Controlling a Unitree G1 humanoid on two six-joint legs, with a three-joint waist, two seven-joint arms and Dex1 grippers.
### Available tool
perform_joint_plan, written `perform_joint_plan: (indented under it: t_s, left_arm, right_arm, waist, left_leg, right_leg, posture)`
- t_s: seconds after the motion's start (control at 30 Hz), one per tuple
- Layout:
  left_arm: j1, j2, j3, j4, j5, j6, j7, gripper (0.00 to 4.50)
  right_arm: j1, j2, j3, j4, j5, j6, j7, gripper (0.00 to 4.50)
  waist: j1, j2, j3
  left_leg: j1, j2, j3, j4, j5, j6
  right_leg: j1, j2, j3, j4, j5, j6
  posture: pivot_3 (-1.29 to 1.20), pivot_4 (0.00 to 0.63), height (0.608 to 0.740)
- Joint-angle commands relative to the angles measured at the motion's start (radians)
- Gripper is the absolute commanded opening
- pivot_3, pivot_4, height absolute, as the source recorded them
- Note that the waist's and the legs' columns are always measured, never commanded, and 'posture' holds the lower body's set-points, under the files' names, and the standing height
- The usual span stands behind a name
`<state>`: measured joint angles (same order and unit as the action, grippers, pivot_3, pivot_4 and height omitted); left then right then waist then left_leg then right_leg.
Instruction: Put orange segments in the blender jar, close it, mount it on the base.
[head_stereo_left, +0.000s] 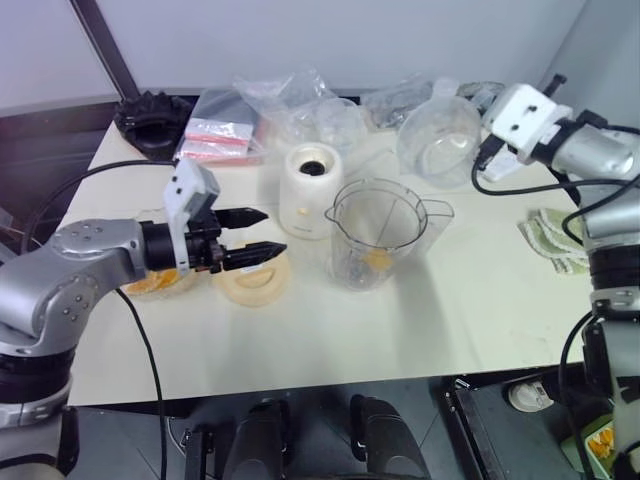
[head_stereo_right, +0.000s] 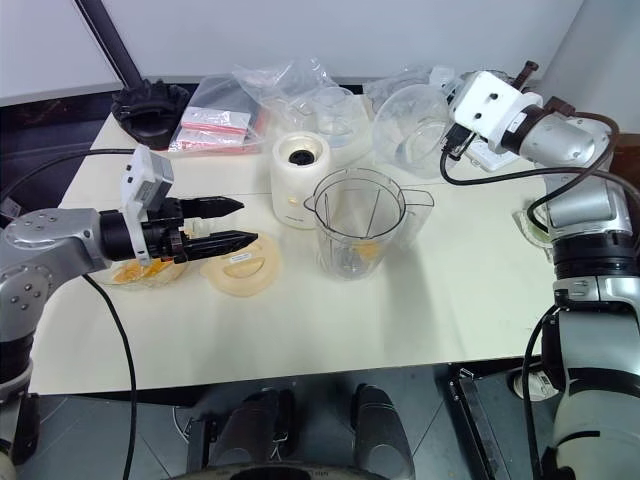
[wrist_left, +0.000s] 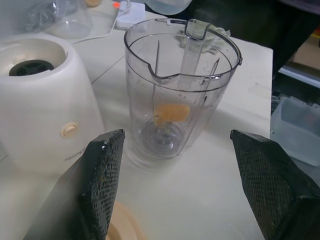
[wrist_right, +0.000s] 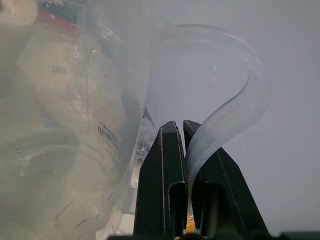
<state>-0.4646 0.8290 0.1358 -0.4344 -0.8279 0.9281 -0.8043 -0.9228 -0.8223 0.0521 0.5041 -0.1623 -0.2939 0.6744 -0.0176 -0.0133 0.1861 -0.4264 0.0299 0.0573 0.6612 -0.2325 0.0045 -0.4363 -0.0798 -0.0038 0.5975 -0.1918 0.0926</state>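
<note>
The clear blender jar (head_stereo_left: 378, 235) stands upright and uncovered at mid-table, with one orange segment (wrist_left: 171, 112) lying at its bottom by the blade. Just left of it is the cream-white base (head_stereo_left: 310, 190), its dark socket facing up. My left gripper (head_stereo_left: 250, 235) hovers open and empty left of the base, pointing toward the jar. More orange segments (head_stereo_right: 135, 272) sit in a small clear bowl under my left forearm. My right gripper (wrist_right: 180, 125) is raised at the back right, shut on the handle of a clear measuring cup (head_stereo_left: 440, 140) that is tipped on its side.
A flat cream-yellow lid (head_stereo_left: 255, 280) lies on the table below my left fingers. Crumpled plastic bags (head_stereo_left: 290, 100) and pink packets (head_stereo_left: 220, 140) crowd the back edge. A black holder (head_stereo_left: 152, 118) sits at the back left, and a cloth (head_stereo_left: 550, 238) at the right edge.
</note>
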Motion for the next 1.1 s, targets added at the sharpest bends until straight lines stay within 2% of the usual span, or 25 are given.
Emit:
perform_joint_plan:
  t_s: [0.03, 1.1]
  left_arm:
    - [-0.007, 0.003, 0.011, -0.008, 0.002, -0.019, -0.007, 3.51]
    - [-0.008, -0.007, -0.001, -0.020, 0.016, -0.028, -0.017, 3.51]
  right_arm:
    - [-0.032, -0.034, -0.004, -0.056, -0.035, -0.039, -0.013, 0.07]
    - [-0.074, -0.043, 0.047, -0.075, -0.221, -0.207, -0.092, 0.07]
  waist:
    - [0.000, 0.000, 0.000]
    - [0.000, 0.000, 0.000]
  left_leg:
    - [0.000, 0.000, 0.000, 0.000, 0.000, 0.000]
    - [0.000, 0.000, 0.000, 0.000, 0.000, 0.000]
  right_leg:
    - [0.000, 0.000, 0.000, 0.000, 0.000, 0.000]
    - [0.000, 0.000, 0.000, 0.000, 0.000, 0.000]
  posture:
    - [0.00, 0.150, 0.740]
    - [0.00, 0.150, 0.740]
